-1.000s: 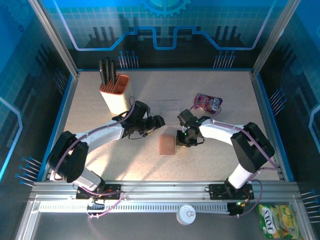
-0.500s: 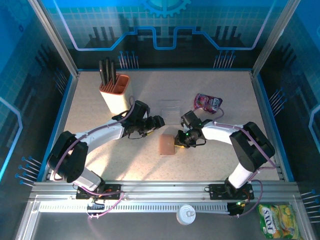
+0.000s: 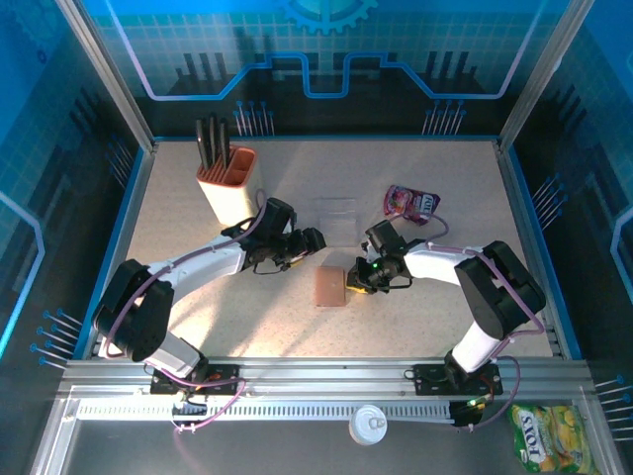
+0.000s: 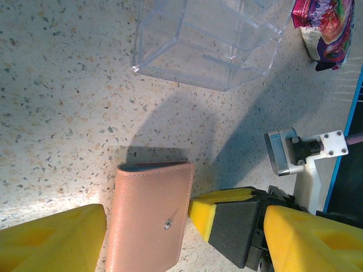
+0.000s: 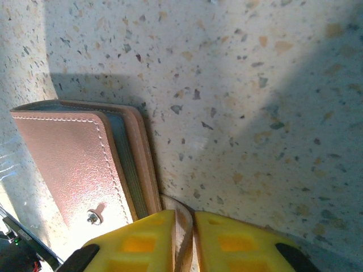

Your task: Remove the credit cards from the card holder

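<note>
Right wrist: card holder (image 5: 74, 164) in hand (image 5: 184, 220)

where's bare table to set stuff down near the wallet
Widest bare patch: table between the wallet and the front rail. Also bare along the right edge beyond the right arm, and left of the knife block. Crowded in the middle: left fingers, right fingers, clear case and snack pouch ring the wallet.

Both arms reach inward to mid-worktop. The left claw (image 3: 316, 242) has its fingers spread wide; the right claw (image 5: 184, 226) is pinched nearly closed on the card holder's (image 5: 74, 164) tan edge.
</note>
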